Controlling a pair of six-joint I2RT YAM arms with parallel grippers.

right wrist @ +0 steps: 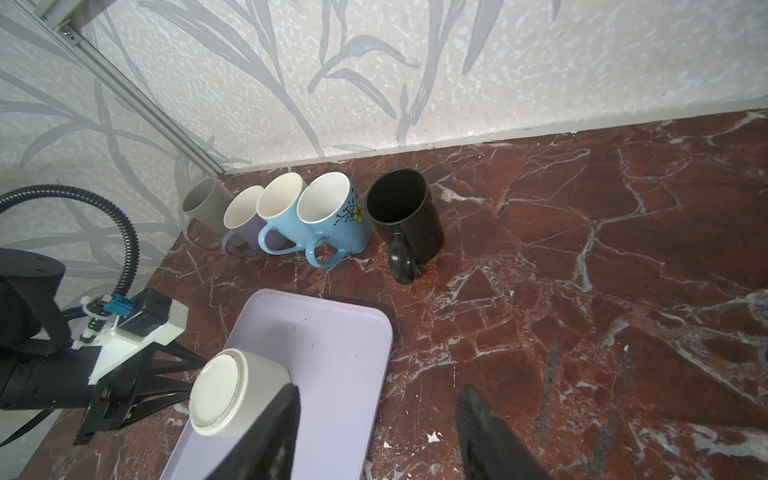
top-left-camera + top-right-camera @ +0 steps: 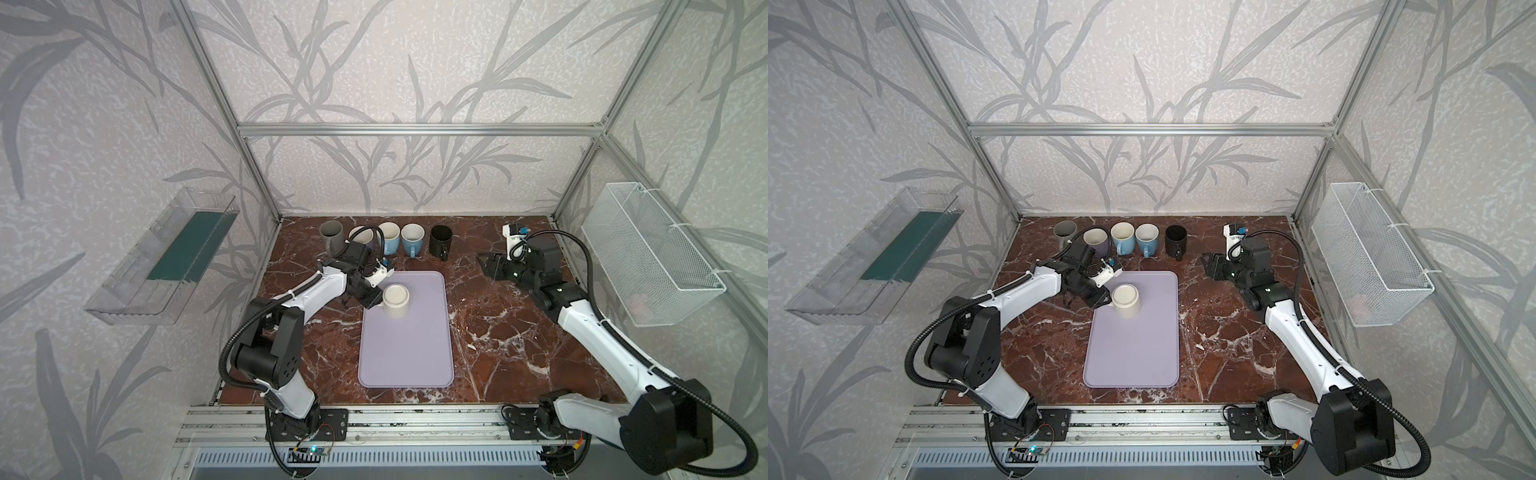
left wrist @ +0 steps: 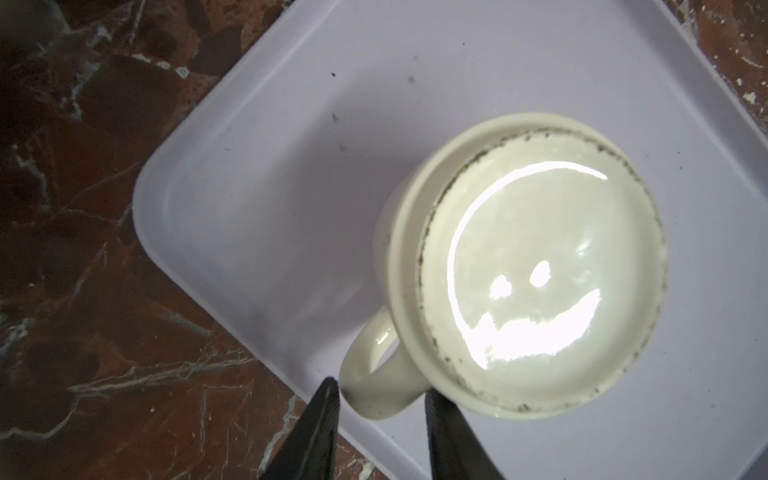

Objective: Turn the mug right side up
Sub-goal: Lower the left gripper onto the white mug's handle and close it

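Red marble surface (image 2: 498, 332) fills the cell. At 9 o'clock the left claw (image 3: 379, 387), narrowed, straddles the handle (image 3: 365, 374) of the cream mug (image 2: 395, 300); whether it pinches, I cannot tell. The mug stands upside down at the 11 o'clock corner of the lavender tray (image 2: 407, 357). At 2 o'clock the right claw (image 1: 380, 390) hangs half-wide, empty.

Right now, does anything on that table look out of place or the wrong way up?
Yes: the cream mug sits upside down on the lavender tray, base facing up, while the row of mugs by the back wall all stand mouth-up. The left arm's fingers straddle its handle.
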